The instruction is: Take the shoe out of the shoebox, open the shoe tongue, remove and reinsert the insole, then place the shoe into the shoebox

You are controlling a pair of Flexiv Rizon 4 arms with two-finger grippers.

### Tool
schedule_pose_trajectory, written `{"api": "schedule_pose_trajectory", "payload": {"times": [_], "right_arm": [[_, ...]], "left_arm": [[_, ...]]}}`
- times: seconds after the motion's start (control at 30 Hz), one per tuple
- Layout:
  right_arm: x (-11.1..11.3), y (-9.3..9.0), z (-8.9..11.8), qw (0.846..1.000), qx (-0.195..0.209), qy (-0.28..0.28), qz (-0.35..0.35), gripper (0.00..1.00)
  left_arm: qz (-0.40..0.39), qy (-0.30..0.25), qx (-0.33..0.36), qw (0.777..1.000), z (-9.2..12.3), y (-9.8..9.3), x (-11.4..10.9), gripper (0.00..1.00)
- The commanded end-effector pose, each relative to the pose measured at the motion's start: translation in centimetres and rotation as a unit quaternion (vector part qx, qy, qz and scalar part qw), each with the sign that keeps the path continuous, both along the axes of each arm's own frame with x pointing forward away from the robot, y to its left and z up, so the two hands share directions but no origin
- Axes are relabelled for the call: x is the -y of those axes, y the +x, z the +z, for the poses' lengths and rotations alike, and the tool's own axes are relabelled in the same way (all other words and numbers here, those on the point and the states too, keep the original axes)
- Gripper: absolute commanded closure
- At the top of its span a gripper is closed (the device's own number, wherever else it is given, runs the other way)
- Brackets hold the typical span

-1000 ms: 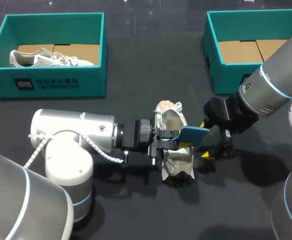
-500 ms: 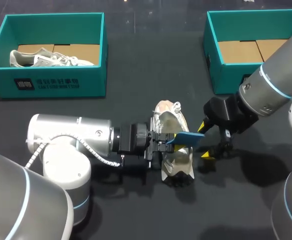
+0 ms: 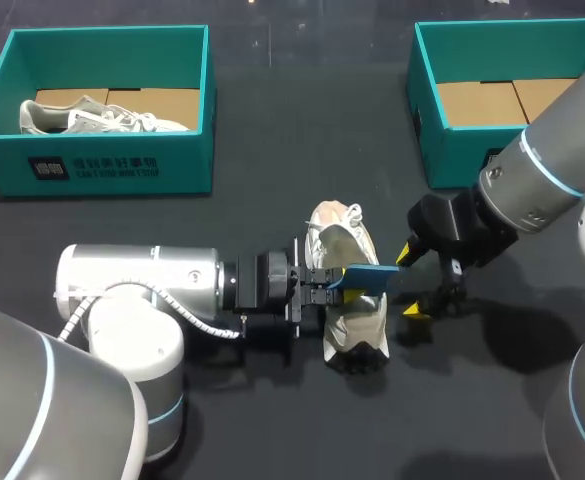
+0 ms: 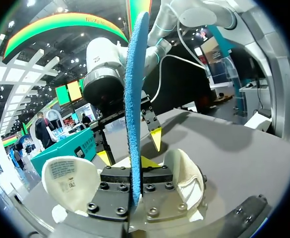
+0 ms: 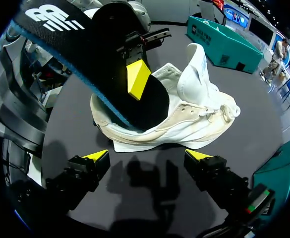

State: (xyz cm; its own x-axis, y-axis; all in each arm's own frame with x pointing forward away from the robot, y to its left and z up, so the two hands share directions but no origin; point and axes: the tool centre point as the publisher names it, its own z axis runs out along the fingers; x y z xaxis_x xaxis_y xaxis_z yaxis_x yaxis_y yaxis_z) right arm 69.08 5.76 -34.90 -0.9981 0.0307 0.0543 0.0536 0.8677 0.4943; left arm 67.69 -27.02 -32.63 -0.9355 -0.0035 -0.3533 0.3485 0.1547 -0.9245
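A white and cream shoe (image 3: 350, 315) lies on the dark table between my two arms, its tongue pulled up. My left gripper (image 3: 336, 281) is shut on a blue insole (image 3: 369, 277) and holds it just over the shoe's opening. From the left wrist the insole (image 4: 134, 94) stands edge-on between the fingers, over the shoe (image 4: 187, 178). My right gripper (image 3: 409, 282) is open just right of the shoe, touching nothing. In its own view the right gripper (image 5: 148, 155) faces the shoe's side (image 5: 184, 119), with the insole's black underside (image 5: 110, 64) above.
A teal shoebox (image 3: 102, 160) at the back left holds a second pale shoe (image 3: 92, 118). Another teal shoebox (image 3: 427, 110) at the back right shows only its cardboard floor. Open dark table lies in front of the shoe.
My left arm has shifted a little and turned the insole flatter and slightly leftward over the shoe. The shoe settled a bit. The right arm has stayed still.
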Motion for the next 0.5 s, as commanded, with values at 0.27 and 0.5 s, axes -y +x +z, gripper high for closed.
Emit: {"api": "schedule_pose_trajectory", "payload": {"times": [0.27,0.5], "right_arm": [[0.0,-0.1,0.0,1.000,0.001,0.000,-0.001,0.00],[0.0,-0.1,0.0,1.000,0.001,0.000,-0.001,0.00]], "left_arm": [[0.020,0.011,0.023,0.999,-2.1,1.3,0.0,1.00],[0.026,0.009,0.021,0.999,-2.1,1.3,-0.2,1.00]]}}
